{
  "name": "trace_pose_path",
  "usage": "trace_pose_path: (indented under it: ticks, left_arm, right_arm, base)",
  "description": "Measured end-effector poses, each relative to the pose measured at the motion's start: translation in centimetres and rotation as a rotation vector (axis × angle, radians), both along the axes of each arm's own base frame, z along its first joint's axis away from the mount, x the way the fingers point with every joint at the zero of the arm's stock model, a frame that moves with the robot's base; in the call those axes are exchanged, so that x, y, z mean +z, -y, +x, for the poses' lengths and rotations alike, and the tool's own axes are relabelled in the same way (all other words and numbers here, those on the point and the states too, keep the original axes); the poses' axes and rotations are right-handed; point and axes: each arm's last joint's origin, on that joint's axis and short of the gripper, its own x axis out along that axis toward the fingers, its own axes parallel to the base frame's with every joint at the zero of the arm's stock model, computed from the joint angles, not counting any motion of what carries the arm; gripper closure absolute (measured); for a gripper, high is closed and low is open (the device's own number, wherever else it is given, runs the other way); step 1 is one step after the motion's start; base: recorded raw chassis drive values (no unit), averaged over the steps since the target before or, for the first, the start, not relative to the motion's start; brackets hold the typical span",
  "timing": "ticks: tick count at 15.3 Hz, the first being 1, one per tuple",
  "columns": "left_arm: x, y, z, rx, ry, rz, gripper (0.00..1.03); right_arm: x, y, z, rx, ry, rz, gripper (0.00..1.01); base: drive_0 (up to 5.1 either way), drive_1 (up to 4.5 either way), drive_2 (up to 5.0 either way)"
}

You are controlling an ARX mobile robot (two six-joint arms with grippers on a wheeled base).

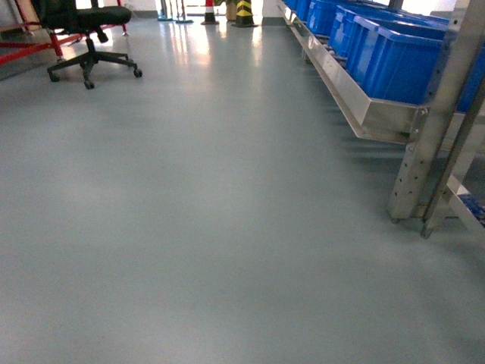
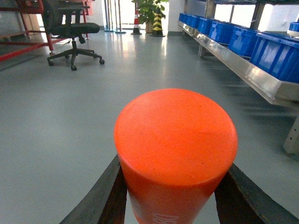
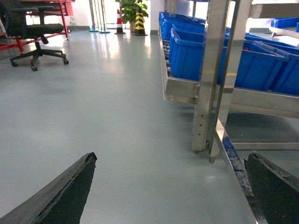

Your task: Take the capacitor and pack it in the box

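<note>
The capacitor (image 2: 175,140) is a fat orange cylinder with white print low on its side, and it fills the middle of the left wrist view. My left gripper (image 2: 174,186) is shut on it, one dark finger (image 2: 106,196) pressed to each side. My right gripper (image 3: 170,161) hangs open above bare grey floor with nothing between its fingers (image 3: 70,191). Neither gripper shows in the head view. The box is out of view in every frame.
A metal rack (image 1: 424,129) with blue bins (image 1: 394,53) runs along the right, its post and foot close to my right gripper (image 3: 205,93). A black office chair (image 1: 87,30) stands far left, with a striped cone (image 1: 210,11) and a potted plant (image 2: 150,9) at the back.
</note>
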Motion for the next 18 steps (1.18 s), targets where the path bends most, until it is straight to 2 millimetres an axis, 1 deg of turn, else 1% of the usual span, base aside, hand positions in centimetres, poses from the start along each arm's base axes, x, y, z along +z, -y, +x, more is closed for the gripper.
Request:
trace_pose_path:
  ticks: [18]
  left_arm:
    - [0.01,-0.01,0.0,0.002,0.0,0.0,0.62]
  right_arm:
    - [-0.01,0.0,0.0,0.0,-0.001,0.0,0.03]
  base:
    - [-5.0,2.44,2.4]
